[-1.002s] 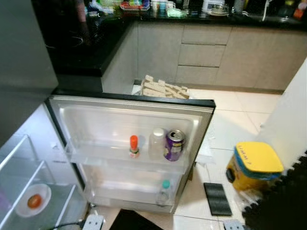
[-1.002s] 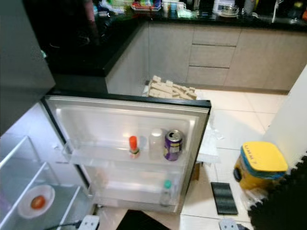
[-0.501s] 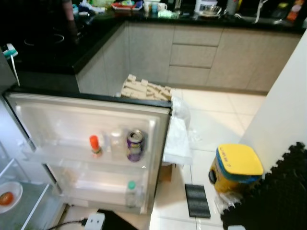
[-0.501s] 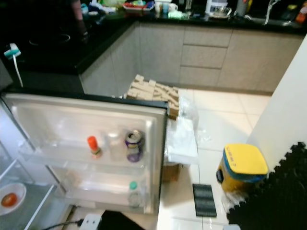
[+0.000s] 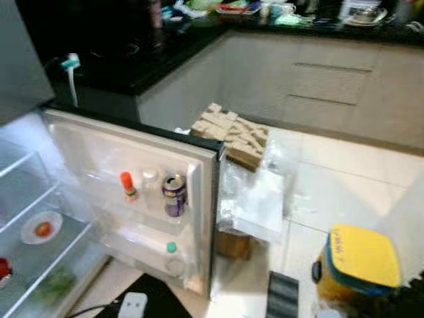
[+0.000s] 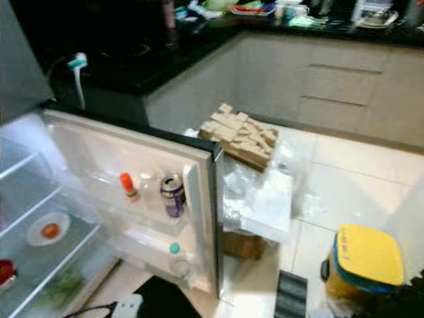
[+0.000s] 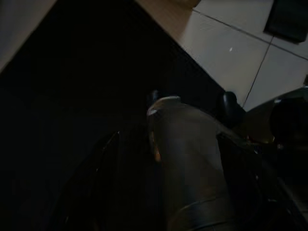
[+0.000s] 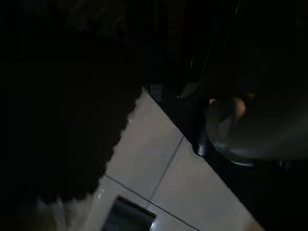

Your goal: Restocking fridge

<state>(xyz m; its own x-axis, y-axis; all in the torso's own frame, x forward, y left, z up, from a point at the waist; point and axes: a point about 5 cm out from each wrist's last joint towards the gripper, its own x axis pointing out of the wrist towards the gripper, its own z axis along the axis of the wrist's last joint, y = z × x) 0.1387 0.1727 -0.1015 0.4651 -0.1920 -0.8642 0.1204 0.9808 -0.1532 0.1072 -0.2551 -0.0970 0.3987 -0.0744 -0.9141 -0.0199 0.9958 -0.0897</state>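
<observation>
fridge door (image 5: 132,179) hangs open ahead and to the robot's left, nearer the left arm, with can (image 5: 174,194) upright on its shelf; finger state cannot be told.

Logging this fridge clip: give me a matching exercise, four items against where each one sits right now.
Items:
1. purple can
2. green-capped bottle
3. white plate with a tomato
4. yellow-lidded container

Places:
A. glass shelf inside the fridge
B. tiled floor to the right of the open door
C. upper door shelf, beside the orange-capped bottle
D. lower door shelf

Pairs: 1-C, 2-D, 3-A, 4-B
</observation>
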